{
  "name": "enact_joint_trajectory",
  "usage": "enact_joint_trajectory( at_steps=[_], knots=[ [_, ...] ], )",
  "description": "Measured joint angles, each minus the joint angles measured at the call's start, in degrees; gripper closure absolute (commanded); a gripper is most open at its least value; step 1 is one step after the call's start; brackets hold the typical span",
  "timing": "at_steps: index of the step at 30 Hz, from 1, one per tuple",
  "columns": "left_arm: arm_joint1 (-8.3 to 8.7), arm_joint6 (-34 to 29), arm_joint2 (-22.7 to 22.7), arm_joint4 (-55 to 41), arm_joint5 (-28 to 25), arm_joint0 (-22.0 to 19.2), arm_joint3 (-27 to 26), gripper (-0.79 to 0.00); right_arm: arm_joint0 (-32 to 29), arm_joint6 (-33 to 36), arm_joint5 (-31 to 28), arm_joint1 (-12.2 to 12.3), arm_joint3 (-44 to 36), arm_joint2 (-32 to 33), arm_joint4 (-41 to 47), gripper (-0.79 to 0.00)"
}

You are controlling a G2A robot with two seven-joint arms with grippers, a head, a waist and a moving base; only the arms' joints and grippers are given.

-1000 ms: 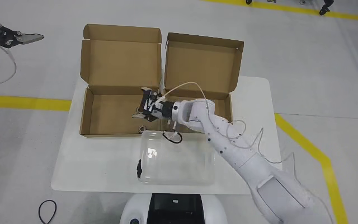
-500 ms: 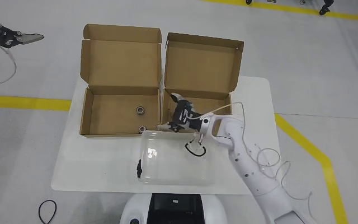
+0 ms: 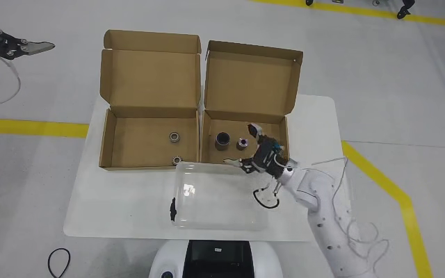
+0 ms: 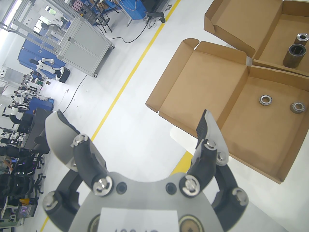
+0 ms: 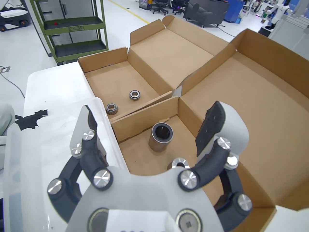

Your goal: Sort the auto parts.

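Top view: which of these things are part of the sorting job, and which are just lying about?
Job: left box holding a bearing and a second bearing; right box holding a dark sleeve and a small bushing; clear bin; right tool, open.

Lying about: black loop on the floor; yellow floor line.
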Motion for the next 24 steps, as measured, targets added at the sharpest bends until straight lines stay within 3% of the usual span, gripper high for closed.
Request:
enact_joint_trajectory(
  at_steps=[13, 24],
  knots=[
    [0.0, 0.0, 0.0, 0.0, 0.0, 0.0, 0.0, -0.785, -17.79, -9.88, 7.38, 2.36, -9.05, 13.55, 0.48, -0.785],
    [0.0, 0.0, 0.0, 0.0, 0.0, 0.0, 0.0, -0.785, -29.29, -9.78, 16.78, 2.81, -18.64, 17.63, -0.27, -0.785]
  ],
)
